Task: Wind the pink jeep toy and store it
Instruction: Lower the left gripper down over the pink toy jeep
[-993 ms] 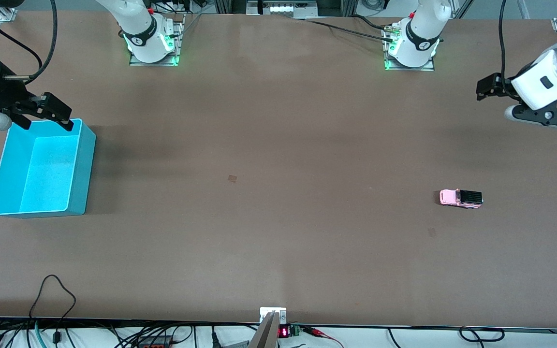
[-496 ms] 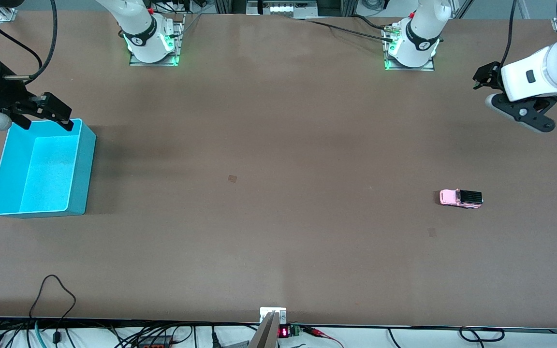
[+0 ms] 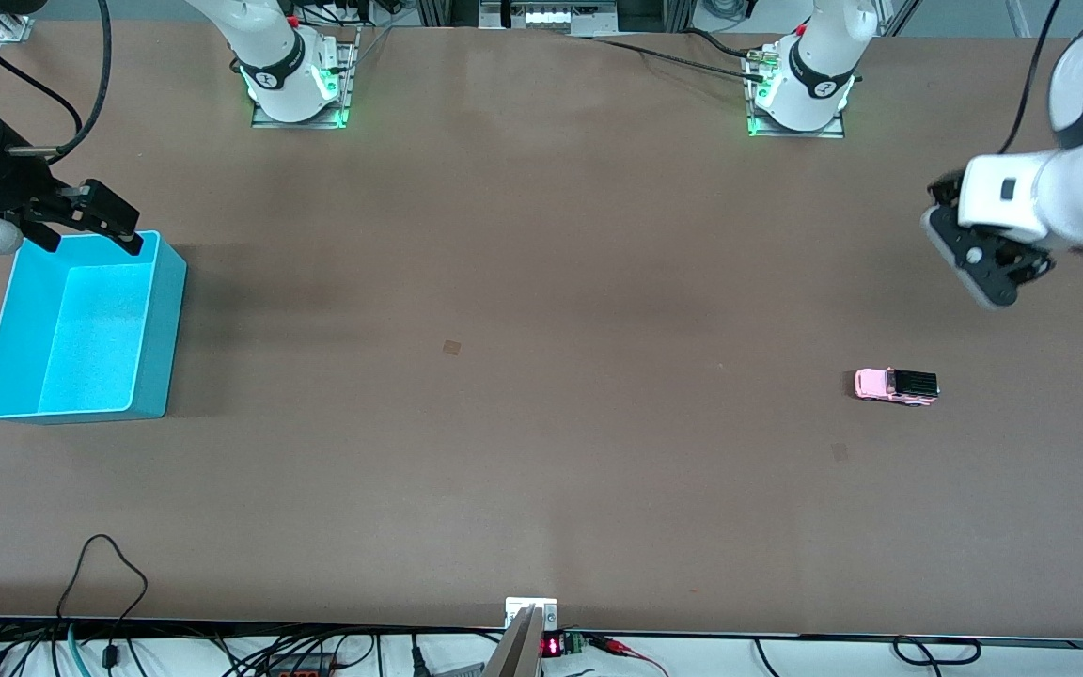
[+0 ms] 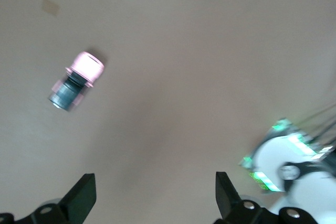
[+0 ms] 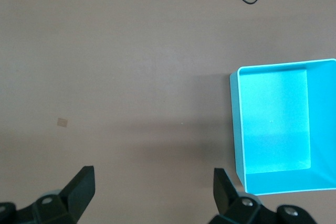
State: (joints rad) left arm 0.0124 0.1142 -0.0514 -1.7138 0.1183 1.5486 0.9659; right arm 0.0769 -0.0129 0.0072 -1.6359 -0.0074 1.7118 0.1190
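Observation:
The pink jeep toy [image 3: 896, 385] stands on the table toward the left arm's end; it also shows blurred in the left wrist view [image 4: 77, 80]. My left gripper [image 3: 993, 273] hangs open and empty in the air over bare table, apart from the jeep; the left wrist view [image 4: 156, 198] shows its jaws wide apart. The turquoise bin [image 3: 158, 324] stands empty at the right arm's end. My right gripper [image 3: 92, 243] is open and empty over the bin's wall farthest from the front camera. The right wrist view shows that gripper [image 5: 152, 192] beside the bin [image 5: 234, 129].
The two arm bases [image 3: 297, 80] [image 3: 800, 89] stand along the table's edge farthest from the front camera. A small tan patch [image 3: 451, 347] lies mid-table and a fainter one [image 3: 839, 451] near the jeep. A black cable [image 3: 104, 564] loops over the table's edge nearest the camera.
My left arm has swung its hand round to point down and moved it over the table toward the jeep. The right arm, the bin and the jeep have not moved.

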